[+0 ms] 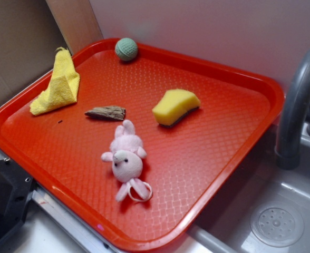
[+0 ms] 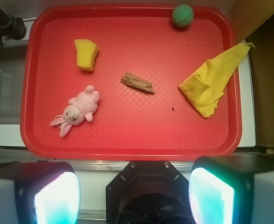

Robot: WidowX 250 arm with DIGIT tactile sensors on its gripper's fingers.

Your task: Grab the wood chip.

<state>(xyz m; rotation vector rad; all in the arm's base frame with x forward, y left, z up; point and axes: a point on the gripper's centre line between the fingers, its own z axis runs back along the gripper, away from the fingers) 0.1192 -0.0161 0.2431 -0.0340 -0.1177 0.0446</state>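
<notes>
A red tray (image 1: pixel 239 74) rests on a pale grey counter. Behind the tray rises a plain whitish wall (image 1: pixel 207 26), with brown cardboard panels (image 1: pixel 18 47) at the tray's far left. Right of the tray lie a grey sink basin (image 1: pixel 281 211) and a curved grey faucet (image 1: pixel 294 105).

red tray (image 1: pixel 239 74) with pink plush bunny (image 1: pixel 126 158), yellow sponge (image 1: pixel 175 106), yellow cloth (image 1: pixel 57 84), green ball (image 1: pixel 126 49)

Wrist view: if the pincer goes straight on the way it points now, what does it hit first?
Probably bare red tray, not the wood chip. The open pincer looks down from high above, centred near the tray's near rim; the chip lies further in. Depth is hard to judge.
</notes>
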